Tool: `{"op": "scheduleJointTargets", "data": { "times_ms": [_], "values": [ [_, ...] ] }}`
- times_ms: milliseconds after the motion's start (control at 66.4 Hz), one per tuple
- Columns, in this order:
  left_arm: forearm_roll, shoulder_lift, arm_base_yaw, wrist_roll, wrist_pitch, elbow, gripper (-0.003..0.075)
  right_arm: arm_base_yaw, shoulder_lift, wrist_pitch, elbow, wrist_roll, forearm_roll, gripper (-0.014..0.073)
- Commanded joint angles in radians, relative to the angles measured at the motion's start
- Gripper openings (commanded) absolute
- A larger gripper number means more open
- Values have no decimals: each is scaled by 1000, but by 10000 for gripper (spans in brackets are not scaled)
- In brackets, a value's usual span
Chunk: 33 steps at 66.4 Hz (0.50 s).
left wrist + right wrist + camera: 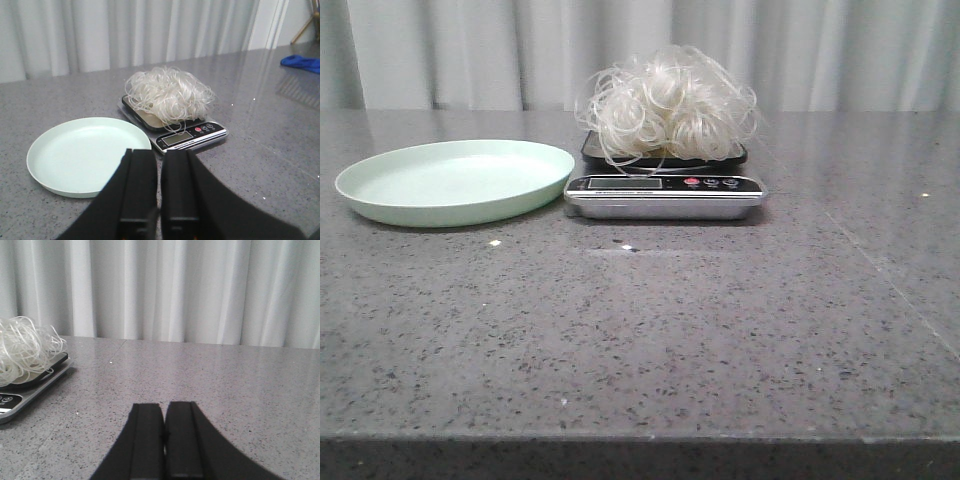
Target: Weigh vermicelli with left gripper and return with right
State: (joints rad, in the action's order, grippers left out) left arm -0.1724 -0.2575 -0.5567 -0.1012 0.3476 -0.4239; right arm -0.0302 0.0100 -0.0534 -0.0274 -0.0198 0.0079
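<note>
Item: vermicelli, a loose nest resting on the scale, strands overhanging the platform edges; pale green plate just left, bare. Left gripper and right gripper: jaws pressed together, holding nothing, both well short of the scale above the grey surface. Risks: springy loops may snag, shed strands, or drag the light scale when lifted; a shallow pinch may take only part.

Pale pleated curtain behind speckled table
</note>
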Motion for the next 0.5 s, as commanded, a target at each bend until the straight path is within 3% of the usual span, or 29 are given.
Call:
{"op": "scheduleJointTargets", "data": {
  "times_ms": [0,226,407,482],
  "values": [
    [-10,68,-7,-5,-124,22,127,4,17,-84,7,4,-2,155],
    [-10,121,-7,-5,-151,52,127,4,17,-86,7,4,-8,155],
    [-10,121,-7,-5,-153,52,127,4,17,-242,12,2,0,155],
    [-10,121,-7,-5,-153,52,127,4,13,-209,61,1,16,155]
  ]
}}
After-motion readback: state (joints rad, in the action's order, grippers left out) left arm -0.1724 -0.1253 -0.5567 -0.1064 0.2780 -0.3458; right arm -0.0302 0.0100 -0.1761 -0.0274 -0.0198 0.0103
